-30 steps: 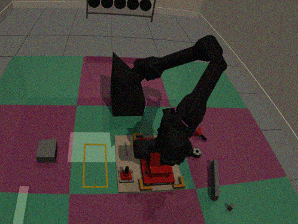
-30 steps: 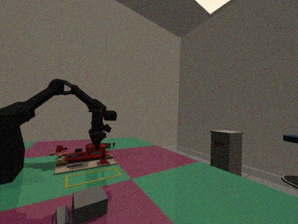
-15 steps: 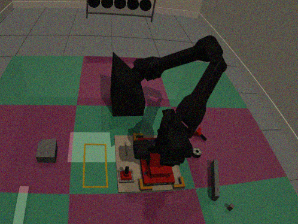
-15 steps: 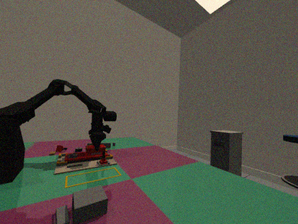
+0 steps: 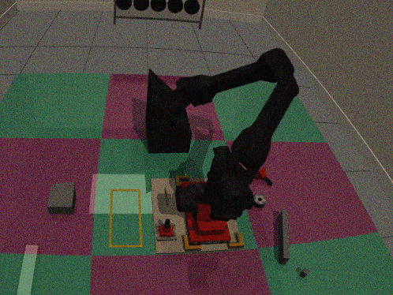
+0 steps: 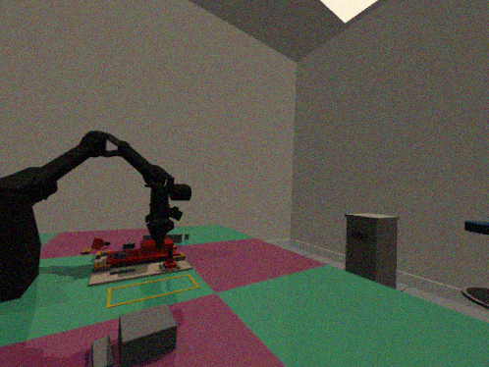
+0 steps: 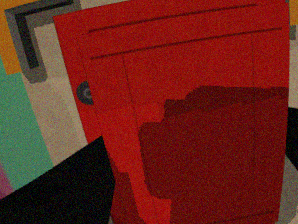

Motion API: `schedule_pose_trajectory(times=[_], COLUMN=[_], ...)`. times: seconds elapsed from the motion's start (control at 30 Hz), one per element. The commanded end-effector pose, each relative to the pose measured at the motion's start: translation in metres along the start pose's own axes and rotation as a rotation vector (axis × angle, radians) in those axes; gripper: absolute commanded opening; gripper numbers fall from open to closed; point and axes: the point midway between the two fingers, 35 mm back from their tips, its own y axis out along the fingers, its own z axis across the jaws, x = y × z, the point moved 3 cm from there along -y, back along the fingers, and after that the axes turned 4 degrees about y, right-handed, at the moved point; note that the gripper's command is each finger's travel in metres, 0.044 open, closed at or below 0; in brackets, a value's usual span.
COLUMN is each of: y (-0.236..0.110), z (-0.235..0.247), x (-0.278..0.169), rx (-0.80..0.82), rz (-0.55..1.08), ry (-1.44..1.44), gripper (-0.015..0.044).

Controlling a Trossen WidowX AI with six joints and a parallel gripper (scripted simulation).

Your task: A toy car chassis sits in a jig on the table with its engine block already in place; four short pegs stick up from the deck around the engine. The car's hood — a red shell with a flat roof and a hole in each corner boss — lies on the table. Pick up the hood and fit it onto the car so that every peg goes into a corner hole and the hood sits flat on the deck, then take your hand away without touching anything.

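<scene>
The red car chassis (image 5: 195,236) (image 6: 123,256) sits in the jig, whose grey and orange corner brackets (image 5: 191,245) (image 7: 29,26) frame it on a beige board (image 5: 170,245) (image 6: 128,275). The red hood (image 5: 211,225) (image 7: 213,156) (image 6: 153,243), a darker shell with a flat roof, is directly over the car's deck. My gripper (image 5: 217,214) (image 6: 159,236) is shut on the hood from above. One black finger (image 7: 53,209) shows at the lower left of the wrist view. The pegs and the hood's corner holes are hidden, so I cannot tell whether the hood rests on the deck.
A small red stand with a black peg (image 5: 166,229) stands on the board left of the car. A yellow outlined rectangle (image 5: 110,221) and a grey box (image 5: 61,197) lie further left. A grey bar (image 5: 283,237) and a wheel (image 5: 259,200) lie to the right.
</scene>
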Motion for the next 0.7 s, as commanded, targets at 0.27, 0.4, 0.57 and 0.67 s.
schedule_pose_trajectory(times=[0.27,0.4,0.57,0.67], y=[0.0012,0.0019,0.0019,0.0019], z=[0.0000,-0.0002,-0.0002,-0.0002], x=[-0.0001,-0.0001,-0.0001,-0.0001], rx=[0.000,0.000,0.000,0.000], rz=[0.000,0.001,0.001,0.001], ry=[0.000,0.000,0.000,0.000], gripper=[0.0000,0.0105,0.0236,0.0315])
